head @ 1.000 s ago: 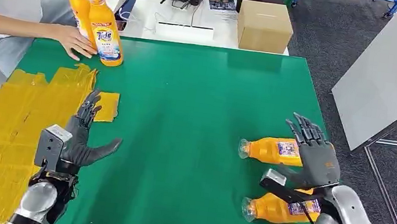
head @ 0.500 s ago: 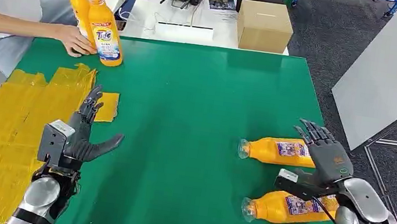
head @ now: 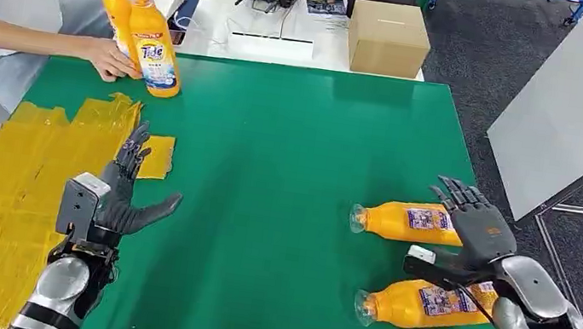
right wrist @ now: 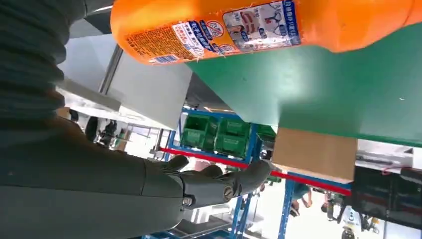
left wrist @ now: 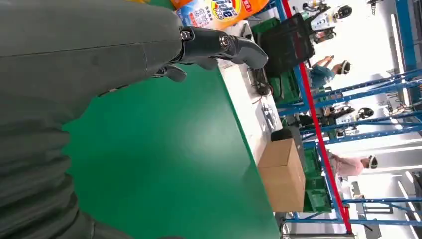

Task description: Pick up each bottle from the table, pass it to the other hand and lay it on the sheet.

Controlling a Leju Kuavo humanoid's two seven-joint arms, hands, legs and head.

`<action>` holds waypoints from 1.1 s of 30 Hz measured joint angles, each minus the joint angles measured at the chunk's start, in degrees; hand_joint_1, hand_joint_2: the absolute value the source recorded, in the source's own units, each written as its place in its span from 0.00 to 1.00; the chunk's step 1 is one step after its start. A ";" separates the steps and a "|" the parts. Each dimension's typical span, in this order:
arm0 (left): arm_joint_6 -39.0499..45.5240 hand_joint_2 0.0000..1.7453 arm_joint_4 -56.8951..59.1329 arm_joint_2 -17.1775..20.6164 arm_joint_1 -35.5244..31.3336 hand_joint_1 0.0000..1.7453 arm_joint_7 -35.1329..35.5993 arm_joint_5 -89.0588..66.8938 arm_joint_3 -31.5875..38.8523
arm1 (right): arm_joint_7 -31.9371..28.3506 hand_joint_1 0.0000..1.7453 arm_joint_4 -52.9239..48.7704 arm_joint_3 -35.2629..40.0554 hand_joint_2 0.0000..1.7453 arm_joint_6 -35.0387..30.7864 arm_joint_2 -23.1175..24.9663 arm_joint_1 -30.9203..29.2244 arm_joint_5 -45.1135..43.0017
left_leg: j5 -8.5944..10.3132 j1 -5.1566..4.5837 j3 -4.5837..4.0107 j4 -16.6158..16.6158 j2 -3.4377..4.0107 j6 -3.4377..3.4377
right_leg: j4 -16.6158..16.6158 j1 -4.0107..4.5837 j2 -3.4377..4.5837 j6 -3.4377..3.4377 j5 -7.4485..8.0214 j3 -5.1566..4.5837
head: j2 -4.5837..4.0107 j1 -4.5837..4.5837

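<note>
Since a second ago the right hand [head: 480, 234] is drawing back toward the lower right of the head view, hovering between two bottles lying on the green worktop [head: 290, 147]: far bottle [head: 405, 221], near bottle [head: 423, 304]. Its fingers are spreading wide, holding nothing, probably lining up a grasp. The left hand [head: 122, 197] is waiting open beside the yellow sheet [head: 1, 184], seemingly ready for the handover. In the right wrist view, a bottle [right wrist: 259, 22] is lying beyond open fingers [right wrist: 219, 184].
</note>
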 measured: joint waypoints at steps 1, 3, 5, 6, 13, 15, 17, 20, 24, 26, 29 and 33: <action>0.04 1.00 0.00 -0.02 -0.02 0.00 -0.02 0.13 0.00 | 0.22 0.00 0.56 0.20 1.00 0.09 0.00 -0.45 0.13 | 0.00 0.00 0.00 0.00 0.00 0.00 | 0.00 0.00 0.00 0.00 0.00 0.00 | 0.00 0.04; 0.35 1.00 0.00 -0.04 -0.08 0.00 0.00 0.72 0.00 | 0.33 0.00 1.77 0.59 1.00 0.31 0.02 -1.45 0.37 | 0.00 0.00 0.00 0.00 0.00 0.00 | 0.00 0.00 0.00 0.00 0.00 0.01 | 0.00 0.02; 0.44 1.00 0.00 -0.04 -0.19 0.00 -0.02 1.46 0.00 | 0.78 0.00 3.32 1.07 1.00 0.15 0.09 -2.34 0.91 | 0.00 0.00 0.00 0.00 -0.01 0.00 | 0.00 0.00 0.00 0.00 0.00 0.02 | 0.00 0.04; 0.48 1.00 0.00 -0.04 -0.24 0.00 0.00 1.73 0.00 | 1.01 0.00 4.00 1.27 1.00 0.13 0.13 -2.72 1.16 | 0.00 0.00 0.00 0.00 -0.01 0.00 | 0.00 0.00 -0.01 0.00 0.00 0.02 | 0.00 0.02; 0.48 1.00 0.00 -0.04 -0.62 0.00 0.00 2.27 0.07 | 2.01 0.00 9.27 2.75 1.00 -0.09 0.66 -4.96 2.45 | 0.00 0.00 -0.01 0.01 -0.02 0.00 | 0.00 0.00 -0.01 0.00 0.00 0.02 | 0.00 0.02; 0.48 1.00 0.00 -0.04 -0.75 0.00 0.00 2.29 0.07 | 2.21 0.00 10.69 3.17 1.00 -0.11 0.83 -5.53 2.64 | 0.00 0.00 -0.01 0.00 -0.01 0.00 | 0.00 0.00 -0.01 0.00 0.00 0.02 | 0.00 0.02; 0.48 1.00 0.00 -0.04 -0.84 0.00 0.00 2.38 0.07 | 2.23 0.00 12.13 3.54 1.00 -0.04 1.01 -6.20 2.67 | 0.00 0.00 -0.01 0.00 -0.01 0.00 | 0.00 0.00 0.00 0.00 0.00 0.01 | 0.00 0.02; 0.48 1.00 0.02 -0.04 -0.98 0.00 0.00 2.73 0.07 | 2.23 0.00 14.22 4.06 1.00 0.11 1.14 -7.29 2.62 | 0.00 0.00 -0.01 0.00 -0.01 0.00 | 0.00 0.00 -0.01 0.00 0.00 0.01 | 0.00 0.02; 0.48 1.00 0.02 -0.04 -1.08 0.00 0.00 2.82 0.07 | 2.23 0.00 16.31 4.72 1.00 0.63 1.20 -8.34 2.53 | 0.00 0.00 -0.01 0.01 -0.01 0.00 | 0.00 -0.01 -0.01 0.00 0.00 0.01 | 0.00 0.02; 0.46 1.00 0.15 -0.04 -1.18 0.00 0.00 2.82 0.07 | 2.23 0.00 17.18 4.96 1.00 0.68 1.38 -8.72 2.53 | 0.00 0.00 -0.01 0.01 -0.01 0.00 | 0.00 0.00 -0.01 0.00 0.00 0.02 | 0.00 0.02; 0.44 1.00 0.17 -0.04 -1.23 0.00 0.00 2.91 0.07 | 2.23 0.00 18.45 5.27 1.00 0.72 1.64 -9.38 2.42 | 0.00 0.00 -0.01 0.01 -0.01 0.00 | 0.00 0.00 -0.01 0.00 0.00 0.01 | 0.00 0.02; 0.44 1.00 0.24 -0.04 -1.26 0.00 0.00 2.97 0.04 | 2.18 0.00 19.86 5.31 1.00 0.72 1.92 -10.27 2.38 | 0.00 0.00 0.00 0.01 -0.01 0.00 | 0.00 0.00 0.00 0.00 0.00 0.00 | 0.00 0.02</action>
